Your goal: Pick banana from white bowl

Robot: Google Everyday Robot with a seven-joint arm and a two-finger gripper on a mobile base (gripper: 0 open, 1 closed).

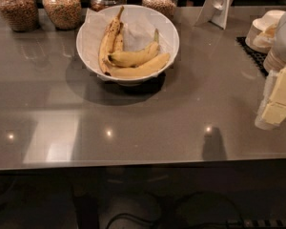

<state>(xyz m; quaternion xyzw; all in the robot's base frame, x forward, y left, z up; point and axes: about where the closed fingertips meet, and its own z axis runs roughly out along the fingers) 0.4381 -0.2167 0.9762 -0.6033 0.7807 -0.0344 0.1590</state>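
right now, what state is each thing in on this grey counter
curved yellow banana with greenish stem: lying in bowl, not gripped
wide white paper-lined bowl: upright, holding bananas
long brown-speckled bananas: lying in bowl
round glass jars: upright, filled
gripper: at right edge, far from bowl

The white bowl (81, 49), upper centre of the frame, is lined with crinkled white paper (139, 28). Inside, the banana (133, 57) is clean yellow with a greenish stem tip. The long bananas (109, 38) left of it are duller yellow, speckled and streaked with brown. The counter (143, 128) is glossy grey-brown, dotted with pale glints. Along the top edge, jars (62, 6) show mottled tan and brown. At the right edge the gripper (278, 103) is white with pale yellow parts, near a black mat (251, 52) and cream-white stacked bowls (267, 26).
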